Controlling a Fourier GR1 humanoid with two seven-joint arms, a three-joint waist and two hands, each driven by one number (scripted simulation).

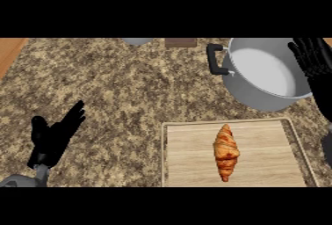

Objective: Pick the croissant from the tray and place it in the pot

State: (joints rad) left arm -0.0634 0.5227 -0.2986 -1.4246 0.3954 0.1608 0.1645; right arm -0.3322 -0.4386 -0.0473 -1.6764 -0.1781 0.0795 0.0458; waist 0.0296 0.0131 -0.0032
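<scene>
Left hand (53,134) sits low at the view's left over the speckled desk (123,83), fingers straight and open, holding nothing. To its right, a wooden tray (194,154) lies on the desk, its lower edge cut off. The croissant (225,151) lies lengthwise on the tray's middle, untouched. Above the tray stands the grey pot (266,70) with a black handle, tilted in the view. Right hand (314,57) is at the pot's right rim, fingers spread open. Two objects at the top edge are cut off and unidentifiable.
</scene>
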